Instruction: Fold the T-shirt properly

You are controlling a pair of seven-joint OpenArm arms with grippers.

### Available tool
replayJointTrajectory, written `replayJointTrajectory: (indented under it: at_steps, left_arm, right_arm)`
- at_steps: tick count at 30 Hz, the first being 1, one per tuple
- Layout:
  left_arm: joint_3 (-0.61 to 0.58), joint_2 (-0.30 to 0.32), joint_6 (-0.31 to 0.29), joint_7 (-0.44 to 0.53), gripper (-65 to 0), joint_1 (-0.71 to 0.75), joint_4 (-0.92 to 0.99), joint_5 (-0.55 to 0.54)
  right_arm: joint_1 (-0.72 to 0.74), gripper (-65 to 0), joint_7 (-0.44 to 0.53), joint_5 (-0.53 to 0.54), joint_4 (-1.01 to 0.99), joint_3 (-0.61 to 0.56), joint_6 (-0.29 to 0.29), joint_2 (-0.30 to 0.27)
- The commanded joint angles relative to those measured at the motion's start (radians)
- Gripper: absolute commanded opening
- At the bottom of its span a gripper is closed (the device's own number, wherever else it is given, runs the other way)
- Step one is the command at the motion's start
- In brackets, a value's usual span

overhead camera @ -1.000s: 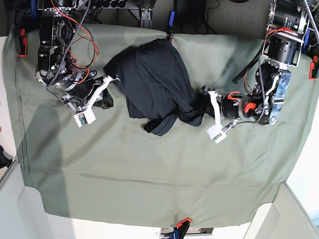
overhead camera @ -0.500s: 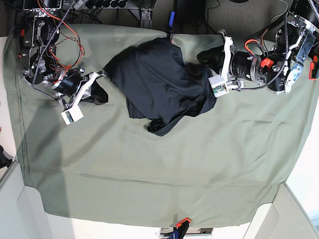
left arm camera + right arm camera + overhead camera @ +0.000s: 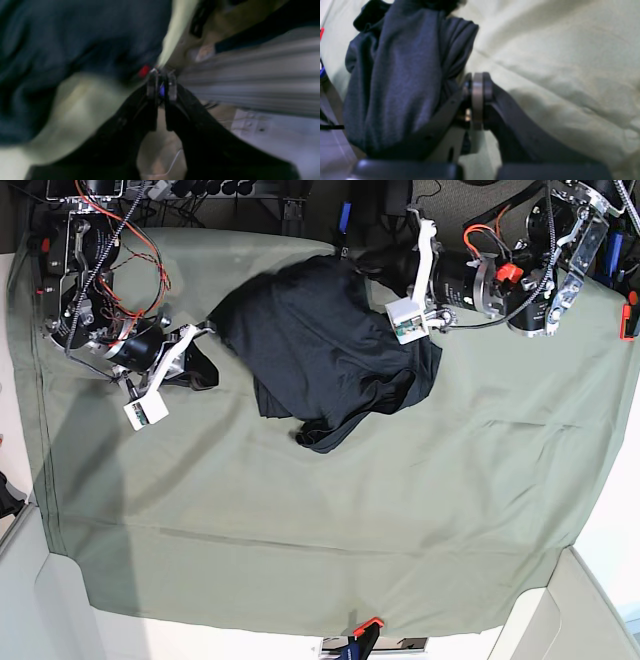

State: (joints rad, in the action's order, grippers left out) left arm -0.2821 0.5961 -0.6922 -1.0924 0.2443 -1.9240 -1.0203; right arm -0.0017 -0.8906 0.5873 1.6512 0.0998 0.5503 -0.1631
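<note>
The dark T-shirt (image 3: 320, 345) lies bunched at the back middle of the green table cloth (image 3: 300, 510), with a rumpled lobe towards the front. My left gripper (image 3: 368, 260) hovers at the cloth's back edge, just beyond the shirt's right shoulder. In the blurred left wrist view its tips (image 3: 161, 90) stand almost together, with no fabric showing between them and the T-shirt (image 3: 62, 37) off to the left. My right gripper (image 3: 205, 367) sits by the shirt's left corner. Its tips (image 3: 477, 100) are pressed shut, and the T-shirt (image 3: 395, 80) lies below, beyond the left finger.
A blue clamp (image 3: 345, 215) holds the cloth at the back edge and a red one (image 3: 367, 625) at the front. More clamps sit at the right edge (image 3: 628, 315) and the back left (image 3: 45, 245). Cables and arm bases crowd the back corners.
My left arm swung from the shirt's front right edge up to the back edge, and the shirt's right side now lies spread further right. My right arm shifted slightly left, then stayed.
</note>
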Motion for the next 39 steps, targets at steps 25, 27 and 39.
replayJointTrajectory:
  at_steps: [25,27,39]
  left_arm:
    - [-0.045,-0.100,-0.006,0.150,-59.6,-0.236,0.260,0.352]
    - [-0.045,-0.064,-0.006,0.148,-59.6,-0.262,0.261,0.353]
    - [-0.045,0.106,-0.006,0.145,-59.6,-0.285,0.261,0.322]
  right_arm:
    - [0.024,-65.0,0.042,-0.004,-0.004,0.003,0.011,0.000]
    - [0.023,-65.0,0.041,-0.005,-0.004,0.003,0.011,0.000]
    - [0.023,-65.0,0.063,-0.011,-0.004,0.003,0.011,0.000]
